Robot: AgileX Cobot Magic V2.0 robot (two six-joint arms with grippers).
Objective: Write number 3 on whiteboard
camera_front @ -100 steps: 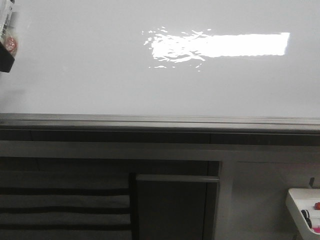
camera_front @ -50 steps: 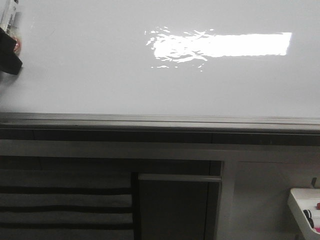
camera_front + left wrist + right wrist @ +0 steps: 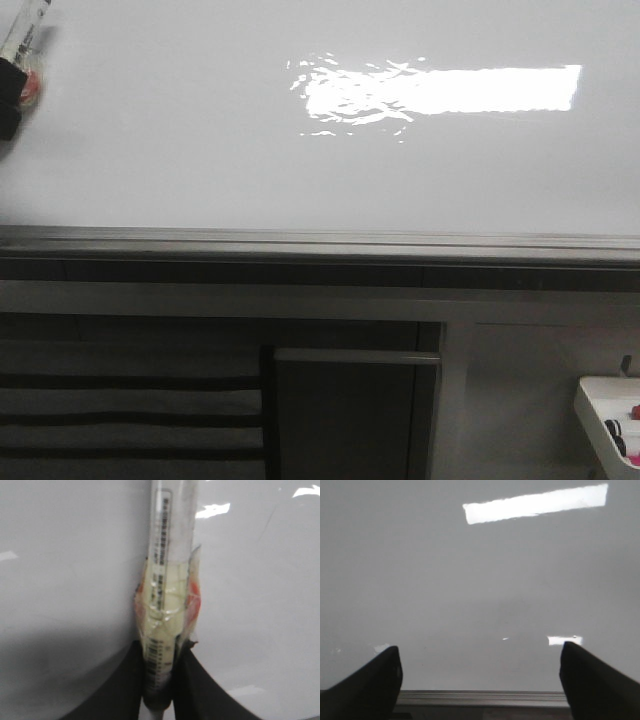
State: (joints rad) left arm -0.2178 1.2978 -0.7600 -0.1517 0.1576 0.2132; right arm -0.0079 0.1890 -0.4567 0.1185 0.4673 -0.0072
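Left gripper (image 3: 159, 680) pinching a taped marker (image 3: 167, 600) at upper left of frame, right gripper (image 3: 480, 680) spread, whiteboard (image 3: 200, 150) blank.

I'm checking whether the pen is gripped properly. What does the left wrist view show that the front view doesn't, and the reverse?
Only the left wrist view shows the grip itself: the left gripper shut on a taped marker that points at the board; the tip is out of frame. Only the front view shows the grey rail along the board's edge, the striped panel below, and a white tray at lower right; there the gripper is just a dark shape at the left edge. Both show the glossy whiteboard with bright reflections and no stroke visible.
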